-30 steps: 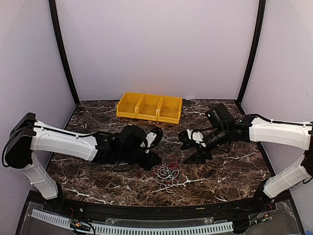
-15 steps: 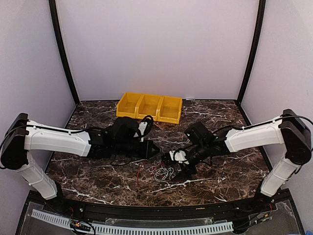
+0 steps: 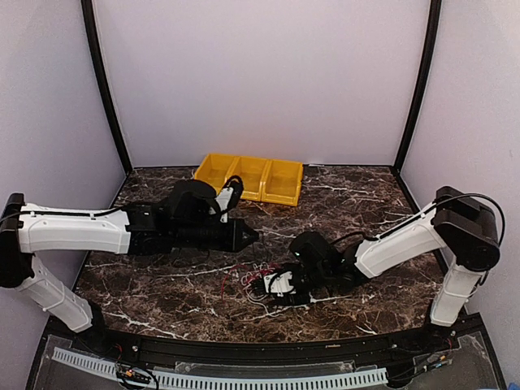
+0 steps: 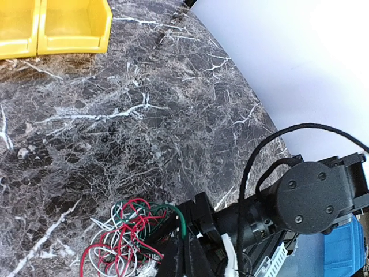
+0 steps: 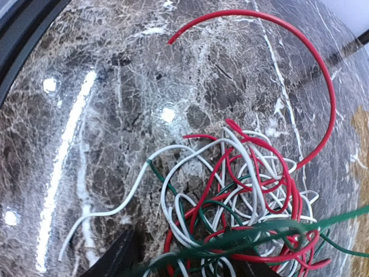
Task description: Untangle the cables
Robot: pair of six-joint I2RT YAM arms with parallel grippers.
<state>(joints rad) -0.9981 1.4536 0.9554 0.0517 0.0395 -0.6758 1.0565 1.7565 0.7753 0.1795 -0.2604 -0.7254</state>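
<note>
Marble tabletop [image 3: 382, 203] first, dark with white veins. Starting at my left, the left arm [image 3: 73, 231] lies low and stretched out across it. The left gripper [image 3: 246, 236] is pinched fully closed, with a green wire held in it. A second ago its tip was down at the left edge of the cables. Now it has drawn back toward the far side, and a green wire runs from the cables [image 3: 244, 280] up to its tip. Beyond that tip, the row of yellow bins [image 3: 248, 177] has not moved.

The bundle of red, white and green loops rests on the tabletop and has slid a little to the left since then. From the right wrist camera I see one long red wire [image 5: 323, 69] arcing out of the heap away from the gripper.

The right gripper [image 3: 275, 284] has made the big change. A second ago it was raised and well off to the right of the bundle; now it is down at the bundle's right edge. Its fingers [image 5: 115, 257] stand apart with loops lying between them, and a green wire [image 5: 277, 231] crosses just in front. I cannot see them clamped on anything. The right arm [image 3: 398, 244] now reaches low and leftward to get there.
</note>
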